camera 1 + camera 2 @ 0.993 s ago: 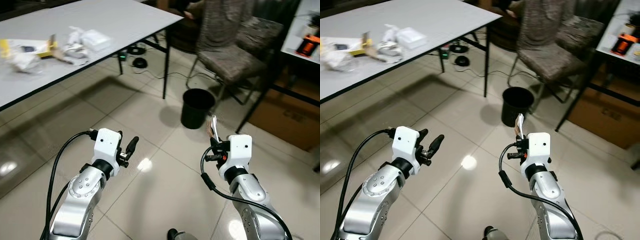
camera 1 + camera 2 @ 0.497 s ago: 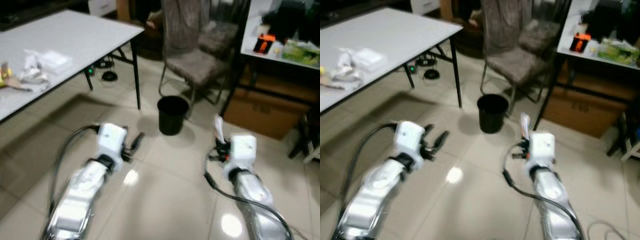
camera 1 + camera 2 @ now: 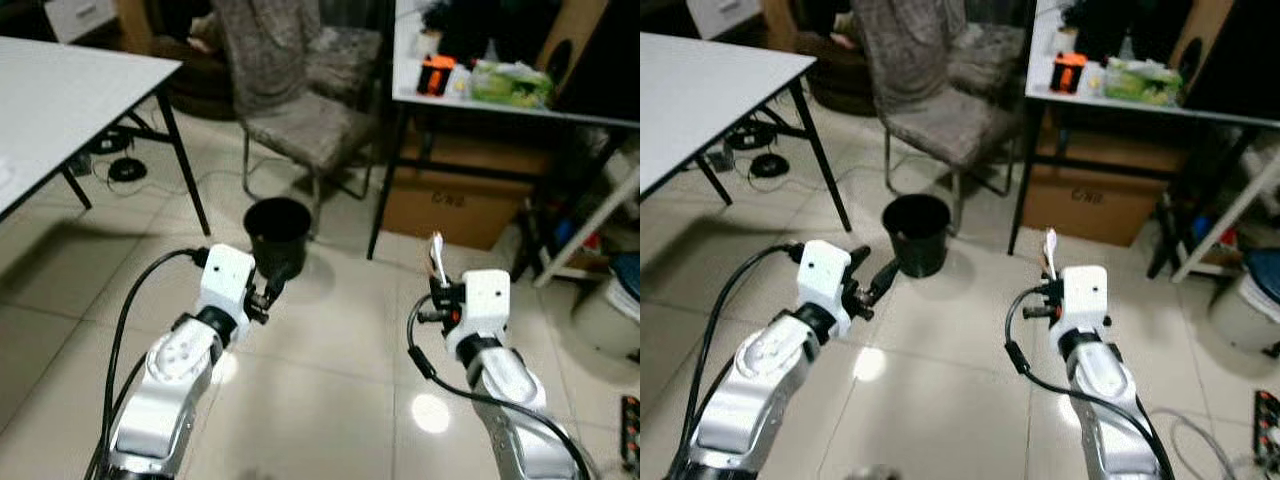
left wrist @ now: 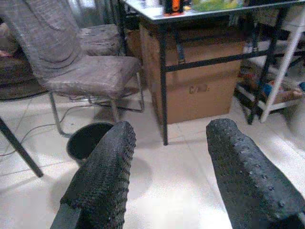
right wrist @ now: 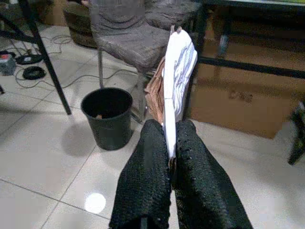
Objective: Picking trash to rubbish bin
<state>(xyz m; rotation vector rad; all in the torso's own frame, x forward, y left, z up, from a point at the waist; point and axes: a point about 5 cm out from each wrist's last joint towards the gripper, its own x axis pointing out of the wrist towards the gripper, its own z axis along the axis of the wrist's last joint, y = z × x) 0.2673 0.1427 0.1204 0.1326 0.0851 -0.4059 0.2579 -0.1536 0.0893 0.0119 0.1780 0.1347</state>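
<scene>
Both silver arms are raised, bent at the elbow, forearms reaching up from the bottom of the frame over the pale tiled floor (image 3: 330, 390). The right gripper (image 5: 170, 143), right of centre, has its two black fingers pinched tight on a flat piece of trash (image 5: 177, 81), a white wrapper with a brown edge, which stands upright above the fingertips. The left gripper (image 4: 167, 157), at centre-left, holds nothing; its fingers (image 4: 107, 176) are spread well apart and point up toward the bin (image 3: 278, 235). The black bin stands on the floor just above the left gripper, in the upper middle of the frame, beside the legs of a grey chair (image 3: 295, 95). A white table (image 3: 60, 100) fills the upper left; a second table (image 3: 490, 95) with a cardboard box (image 3: 450, 205) under it sits in the upper right.
</scene>
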